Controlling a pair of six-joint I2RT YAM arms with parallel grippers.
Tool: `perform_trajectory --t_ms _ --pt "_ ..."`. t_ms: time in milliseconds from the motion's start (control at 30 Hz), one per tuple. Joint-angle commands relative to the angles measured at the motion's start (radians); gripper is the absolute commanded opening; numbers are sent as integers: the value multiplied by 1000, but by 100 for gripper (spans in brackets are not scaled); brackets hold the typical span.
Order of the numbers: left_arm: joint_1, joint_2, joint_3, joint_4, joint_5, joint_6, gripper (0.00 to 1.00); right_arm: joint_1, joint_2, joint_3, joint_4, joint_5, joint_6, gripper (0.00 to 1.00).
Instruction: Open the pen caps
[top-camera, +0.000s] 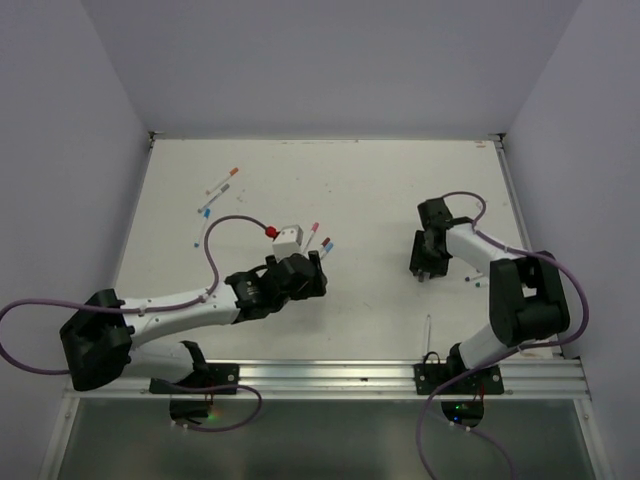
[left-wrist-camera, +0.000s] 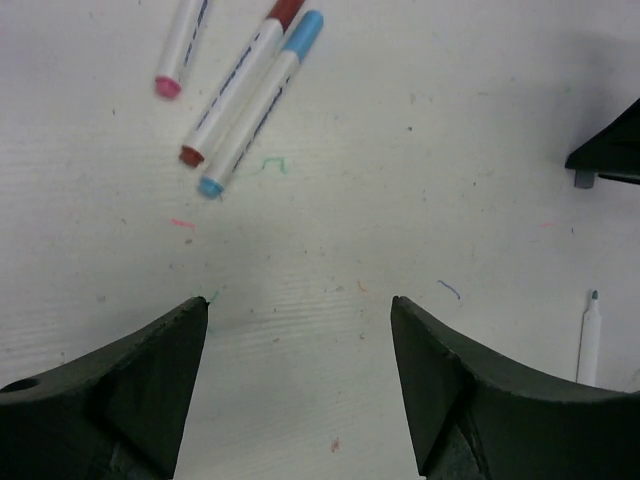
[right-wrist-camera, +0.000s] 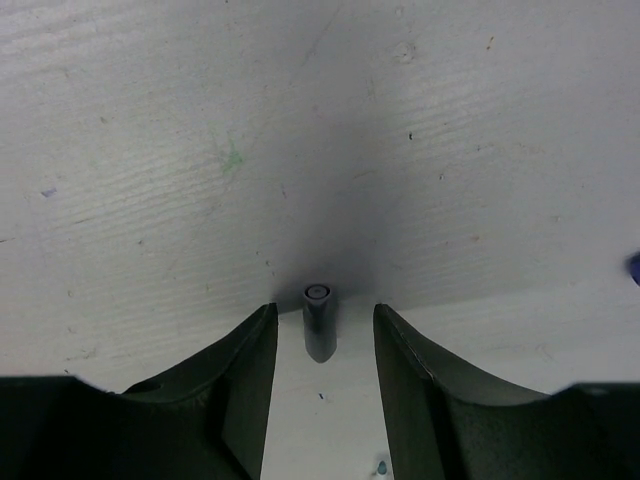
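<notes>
Left claw (left-wrist-camera: 299, 303) wide, empty, hanging short of three capped pens (left-wrist-camera: 235, 95); red and blue lie touching, so a grab may catch both. Right claw (right-wrist-camera: 325, 308) parted, grey cap (right-wrist-camera: 319, 335) lying free between the jaws on the worktop (right-wrist-camera: 150, 150) – pulling away could knock it rolling. White box (top-camera: 288, 238): contents not visible, red blob (top-camera: 271, 231) at its corner.

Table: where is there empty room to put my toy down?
The far middle of the table is bare, and so is the strip between the left claw and right claw. It is crowded by the left claw: three pens and a white block. More pens lie far left.
</notes>
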Motion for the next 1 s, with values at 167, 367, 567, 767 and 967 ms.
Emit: perform_trajectory --t_ms 167,367,567,767,967 --pt "156 116 182 22 92 411 63 1 -260 26 -53 -135 20 47" --pt "173 247 237 31 110 543 46 2 -464 17 -98 -248 29 48" --pt "174 278 209 106 156 545 47 2 -537 18 -143 -267 22 48" --pt "174 310 222 117 170 559 45 2 -578 0 -143 -284 26 48" --pt "174 368 243 125 170 562 44 2 -601 -11 -127 -310 35 48"
